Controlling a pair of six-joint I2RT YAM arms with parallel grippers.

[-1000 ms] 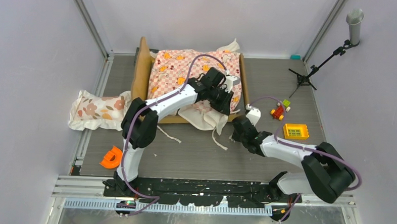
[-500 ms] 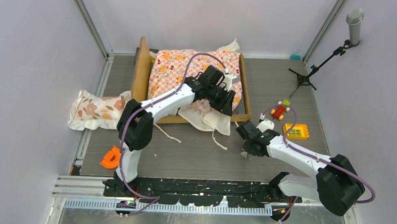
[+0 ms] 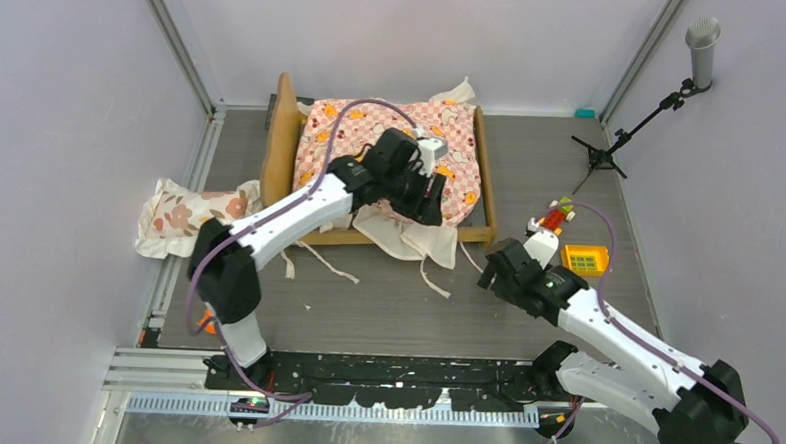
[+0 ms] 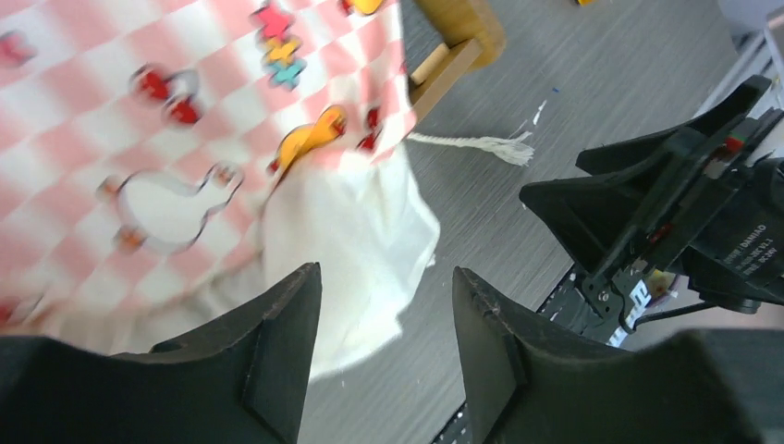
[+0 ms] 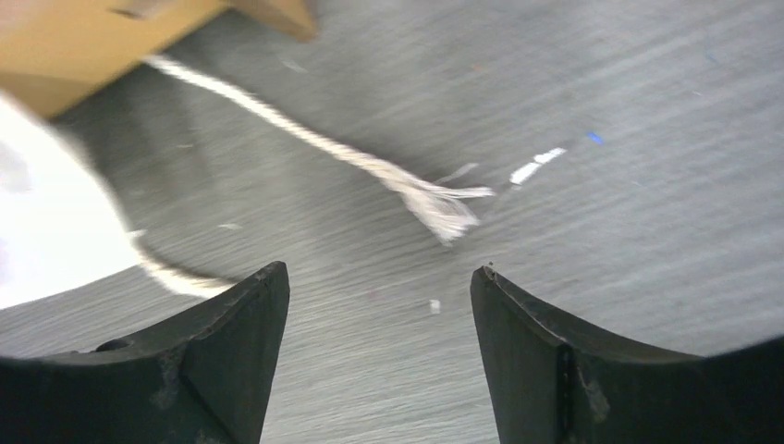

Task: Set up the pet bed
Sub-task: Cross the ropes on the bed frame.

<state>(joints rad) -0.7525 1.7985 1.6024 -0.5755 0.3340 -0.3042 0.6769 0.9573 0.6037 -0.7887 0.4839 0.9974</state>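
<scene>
My left gripper hangs parted and empty over the checkered sheet on the pet bed, which sits at the table's far edge. My right gripper stands wide and empty above a cord.

Seen from above, soft even light fills the scene, and the desk carries only faint shadows under the arms. In the left wrist view the checkered sheet smears with motion blur toward 9 o'clock, and the white cloth glares. In the right wrist view the string is soft, the cloth at 9 o'clock is blown out, and the dark fingers at 6 o'clock look unsharp.
</scene>
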